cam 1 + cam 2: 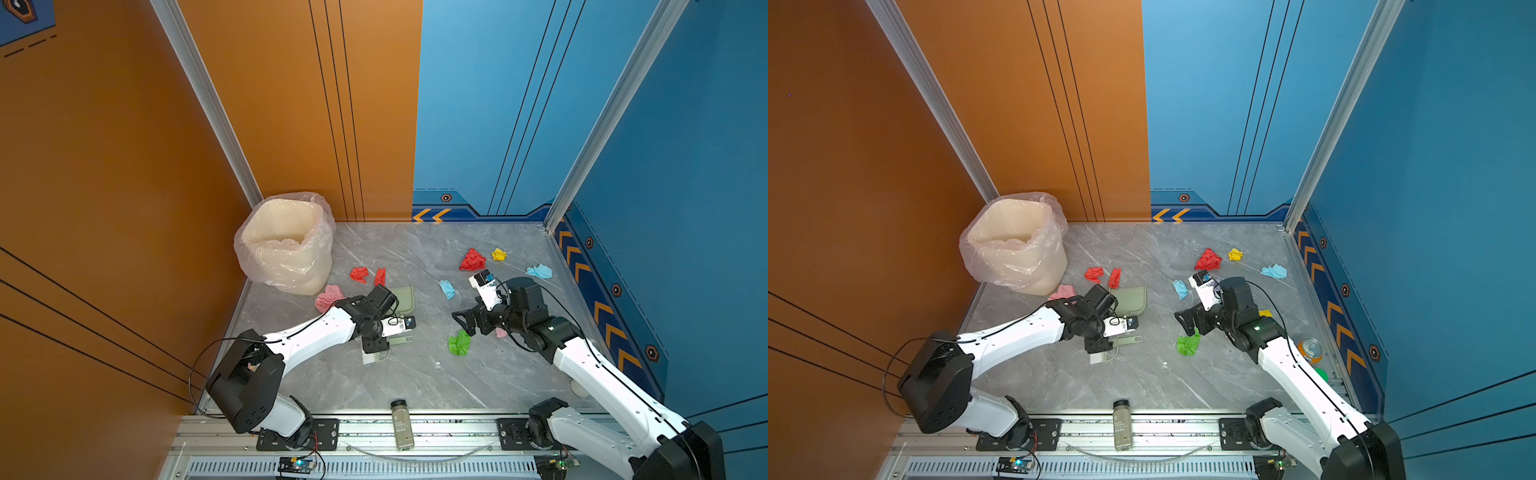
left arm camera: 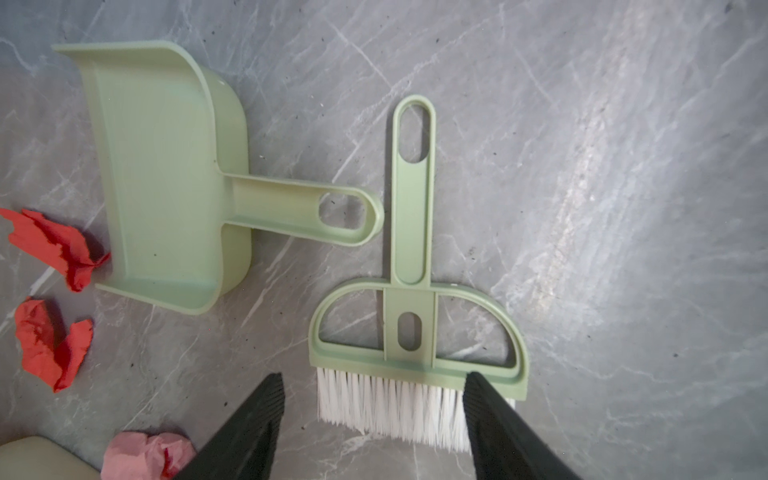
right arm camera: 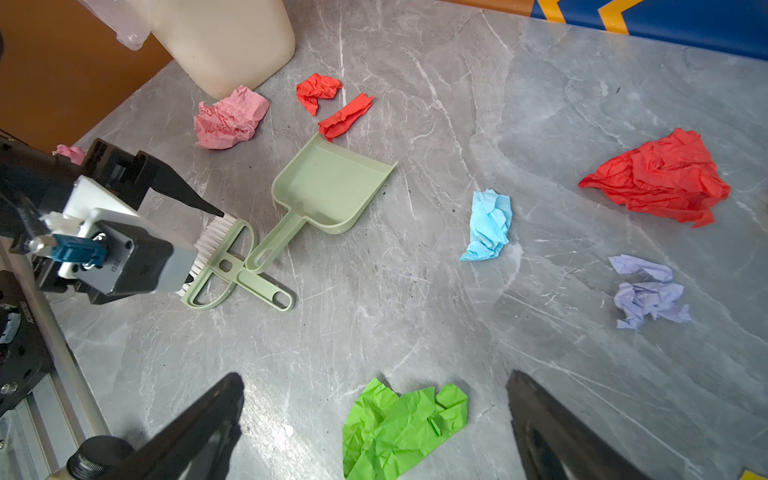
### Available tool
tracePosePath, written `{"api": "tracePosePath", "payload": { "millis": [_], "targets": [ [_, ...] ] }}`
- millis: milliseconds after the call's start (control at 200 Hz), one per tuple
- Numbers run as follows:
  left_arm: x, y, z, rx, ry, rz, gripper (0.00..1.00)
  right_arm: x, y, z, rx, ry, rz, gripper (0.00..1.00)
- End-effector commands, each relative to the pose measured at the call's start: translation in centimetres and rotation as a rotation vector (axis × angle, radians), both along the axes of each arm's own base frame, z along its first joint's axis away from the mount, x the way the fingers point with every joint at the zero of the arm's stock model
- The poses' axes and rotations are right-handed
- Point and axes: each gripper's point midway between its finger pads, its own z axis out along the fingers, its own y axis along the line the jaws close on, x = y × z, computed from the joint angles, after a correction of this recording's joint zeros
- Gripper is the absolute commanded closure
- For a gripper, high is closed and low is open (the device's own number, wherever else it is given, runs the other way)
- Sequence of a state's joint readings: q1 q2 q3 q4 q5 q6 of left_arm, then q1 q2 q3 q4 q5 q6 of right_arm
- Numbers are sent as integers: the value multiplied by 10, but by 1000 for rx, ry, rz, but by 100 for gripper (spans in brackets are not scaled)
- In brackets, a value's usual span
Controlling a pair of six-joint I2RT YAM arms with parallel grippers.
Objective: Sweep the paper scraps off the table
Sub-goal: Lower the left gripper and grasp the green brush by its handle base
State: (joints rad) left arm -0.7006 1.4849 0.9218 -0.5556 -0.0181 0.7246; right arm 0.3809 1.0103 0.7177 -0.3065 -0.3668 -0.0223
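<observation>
The right gripper (image 3: pixel 376 376) is pointing down at the table (image 3: pixel 374 291) with its jaws spread wide, gripping nothing. A green scrap (image 3: pixel 399 428) is lying in the gap between its fingers at the bottom middle of the right wrist view, apart from both. Beyond it, among the other paper scraps, a light blue scrap (image 3: pixel 490 224) is sitting at mid frame, a lilac scrap (image 3: pixel 648 299) at the right and a big red scrap (image 3: pixel 665 178) at the upper right, all well apart from the fingers.

The left gripper (image 2: pixel 370 376) is standing over the brush (image 2: pixel 411 232) with its jaws apart. One finger is overlapping the end of the brush head and the other is standing clear of the white bristles, so nothing is clamped. A pink scrap (image 2: pixel 145 455) is lying near that finger at the lower left of the left wrist view. A small red scrap (image 2: pixel 54 245) is lying right at the open edge of the dustpan (image 2: pixel 158 166).

In both top views the left arm (image 1: pixel 311 332) is reaching from the lower left toward the middle. The right arm (image 1: pixel 590 365) is reaching up from the lower right, wrist turned toward mid frame. Farthest off, a yellow scrap (image 1: pixel 498 254) is lying at the table's upper right.
</observation>
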Motion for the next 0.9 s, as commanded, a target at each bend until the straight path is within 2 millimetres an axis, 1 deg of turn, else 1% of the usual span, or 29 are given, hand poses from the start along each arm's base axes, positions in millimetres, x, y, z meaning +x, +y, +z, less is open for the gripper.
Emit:
{"api": "tracePosePath", "payload": {
  "millis": [0, 210, 431, 596, 731, 896],
  "targets": [
    [-8, -3, -2, -8, 45, -33, 33, 0, -1, -9, -15, 22, -10, 0],
    [-14, -7, -7, -14, 98, -32, 38, 0, -1, -13, -21, 34, -11, 0],
    [-20, -9, -13, -22, 144, -34, 41, 0, -2, -15, -25, 38, -13, 0],
    [-21, -11, -15, -27, 160, -31, 43, 0, -1, -16, -26, 40, -11, 0],
    [-23, -11, -19, -21, 186, -31, 49, 0, -1, -18, -28, 46, -11, 0],
    [-20, -10, -21, -16, 202, -18, 49, 1, -1, -18, -28, 49, -9, 0]
  ]
}}
